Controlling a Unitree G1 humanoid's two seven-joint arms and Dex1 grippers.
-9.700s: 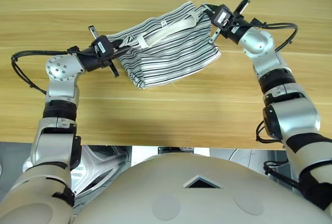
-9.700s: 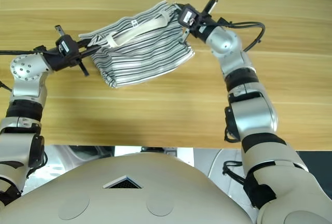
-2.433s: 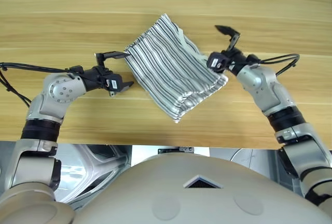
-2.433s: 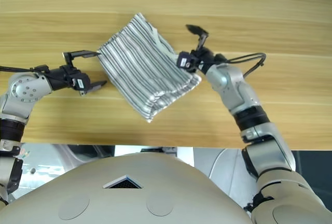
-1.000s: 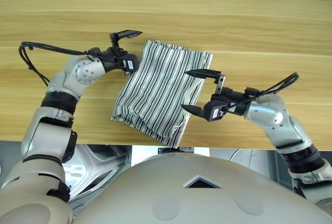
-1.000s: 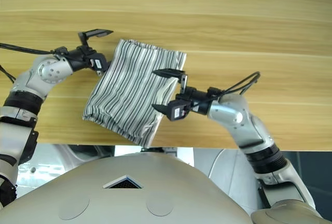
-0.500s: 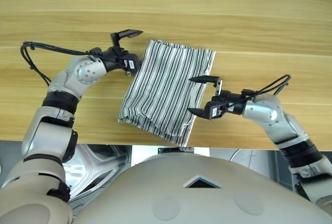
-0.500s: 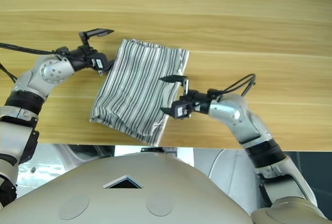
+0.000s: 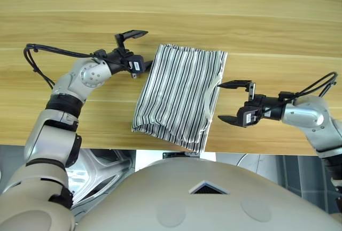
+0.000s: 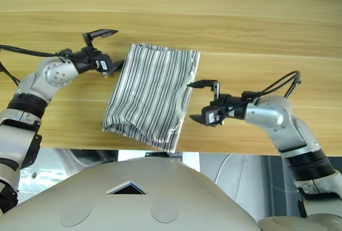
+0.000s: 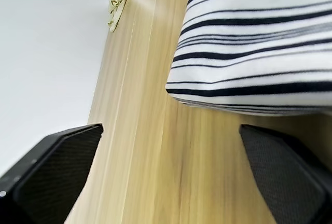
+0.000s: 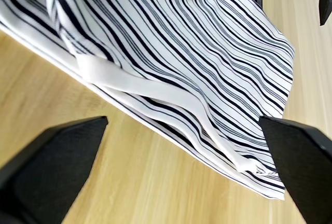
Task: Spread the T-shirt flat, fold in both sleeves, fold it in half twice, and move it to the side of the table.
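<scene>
The striped T-shirt [image 9: 179, 97] lies folded into a compact rectangle on the wooden table [image 9: 278, 22]. Its near corner [image 9: 196, 146] hangs a little over the front edge. My left gripper [image 9: 138, 52] is open at the shirt's far left corner, one finger [image 9: 131, 34] raised above the table. The left wrist view has the shirt's folded edge [image 11: 259, 42] just beyond the fingertips [image 11: 52, 172]. My right gripper [image 9: 231, 101] is open, empty and a short way off the shirt's right edge. From the right wrist, the white collar band [image 12: 155, 97] runs along that edge.
The table's front edge [image 9: 107, 146] runs close under the shirt. Bare wood stretches behind the shirt and out to both sides. A small yellowish object [image 11: 118, 1] lies at the table's far rim in the left wrist view.
The right gripper has drawn back to the right, off the shirt's edge. The shirt has shifted slightly rightward. The left gripper has stayed at the shirt's far left corner.
</scene>
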